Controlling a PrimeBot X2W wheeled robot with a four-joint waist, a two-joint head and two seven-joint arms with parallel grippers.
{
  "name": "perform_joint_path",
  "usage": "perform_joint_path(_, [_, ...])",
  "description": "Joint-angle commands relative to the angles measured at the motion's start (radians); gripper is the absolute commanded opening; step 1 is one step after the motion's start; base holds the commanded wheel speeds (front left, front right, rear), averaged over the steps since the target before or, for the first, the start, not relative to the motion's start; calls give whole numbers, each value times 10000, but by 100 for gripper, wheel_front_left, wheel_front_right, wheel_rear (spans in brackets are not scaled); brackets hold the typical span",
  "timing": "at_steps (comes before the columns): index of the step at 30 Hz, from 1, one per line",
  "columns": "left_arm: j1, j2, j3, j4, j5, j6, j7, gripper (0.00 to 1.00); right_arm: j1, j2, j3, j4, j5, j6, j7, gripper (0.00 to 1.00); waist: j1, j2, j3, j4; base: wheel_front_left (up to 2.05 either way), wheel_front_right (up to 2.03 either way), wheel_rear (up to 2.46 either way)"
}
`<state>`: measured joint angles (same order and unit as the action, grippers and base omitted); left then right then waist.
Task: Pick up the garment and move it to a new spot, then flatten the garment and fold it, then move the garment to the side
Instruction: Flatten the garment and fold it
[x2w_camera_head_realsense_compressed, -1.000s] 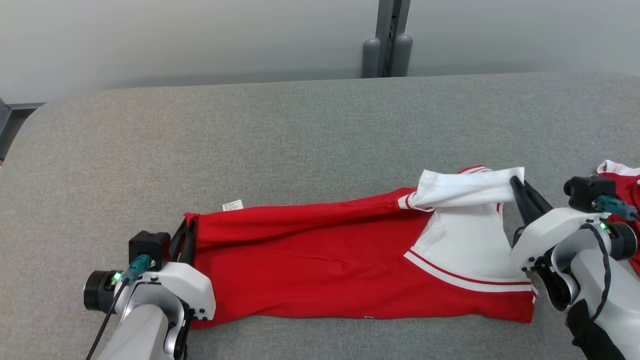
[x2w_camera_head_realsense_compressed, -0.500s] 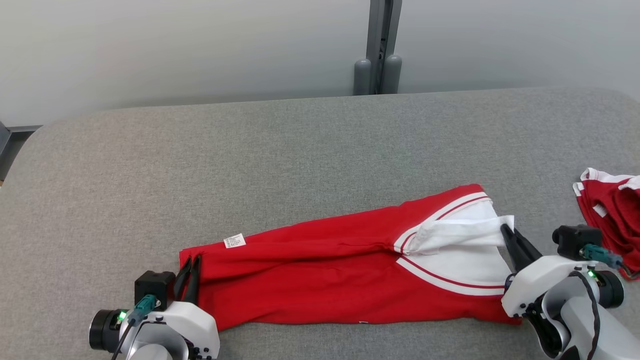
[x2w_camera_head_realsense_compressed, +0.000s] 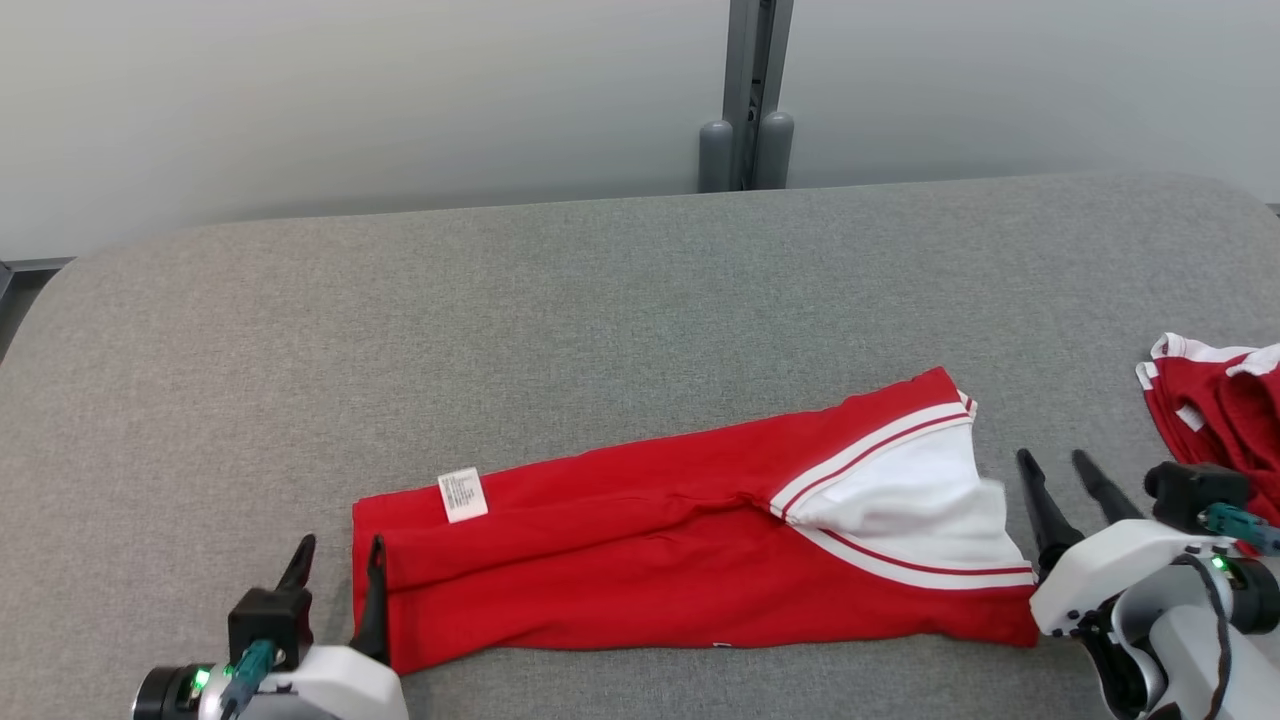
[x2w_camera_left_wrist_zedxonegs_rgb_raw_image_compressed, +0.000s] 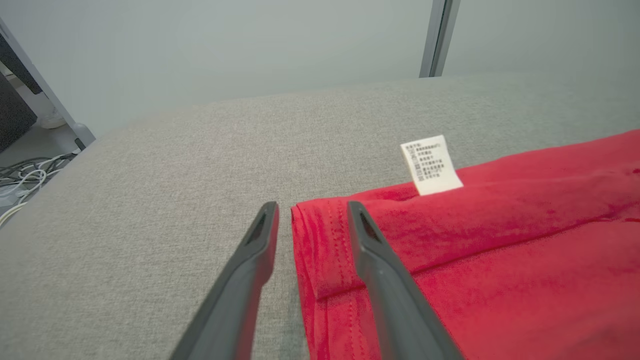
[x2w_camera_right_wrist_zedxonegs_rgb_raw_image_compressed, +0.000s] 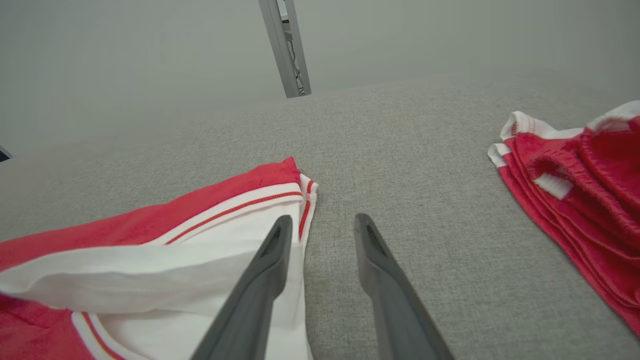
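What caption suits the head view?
Left tool and right tool open at either end of a folded red-and-white garment on a grey table.

A: Bright or dim?
B: Bright, even, soft from above; faint shadows only, no glare.
A: Sharp?
B: Crisp from the head; in wrist views, curved at the edges, label (x2w_camera_left_wrist_zedxonegs_rgb_raw_image_compressed: 431, 165) print blurred.

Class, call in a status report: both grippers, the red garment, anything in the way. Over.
Both grippers open: left gripper at hem, right gripper by white end. Red-and-white fabric garment lying on grey padded table, ungripped. Second red garment far right, apart.
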<state>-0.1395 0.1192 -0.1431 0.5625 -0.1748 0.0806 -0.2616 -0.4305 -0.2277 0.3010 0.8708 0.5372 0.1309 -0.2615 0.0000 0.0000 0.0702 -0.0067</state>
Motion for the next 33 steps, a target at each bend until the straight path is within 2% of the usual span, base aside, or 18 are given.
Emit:
perform_joint_path(1, [365, 16, 170, -330, 130, 108, -43, 100, 183, -50, -252, -209, -168, -3, -37, 100, 0, 0, 0, 6, 0, 0, 0])
perform_joint_path(6, [1005, -107, 538, -1107, 517, 175, -41, 100, 456, 107, -906, -718, -720, -2, -37, 100, 0, 0, -18, 56, 0, 0, 0])
perform_joint_path(13, [1340, -253, 709, -1483, 964, 274, -41, 100, 557, 403, -1117, -682, -1192, -3, -37, 100, 0, 0, -114, 153, 0, 0, 0])
perform_joint_path(25, [1246, -503, 721, -1601, 1215, 149, -41, 100, 205, 468, -1134, 82, -1522, -3, -37, 100, 0, 0, 256, 601, 0, 0, 0])
perform_joint_path(33, [1052, -568, 839, -1622, 1215, 115, -43, 100, -224, 606, -896, 1182, -1383, -3, 176, 100, 0, 0, 519, 930, 0, 0, 0])
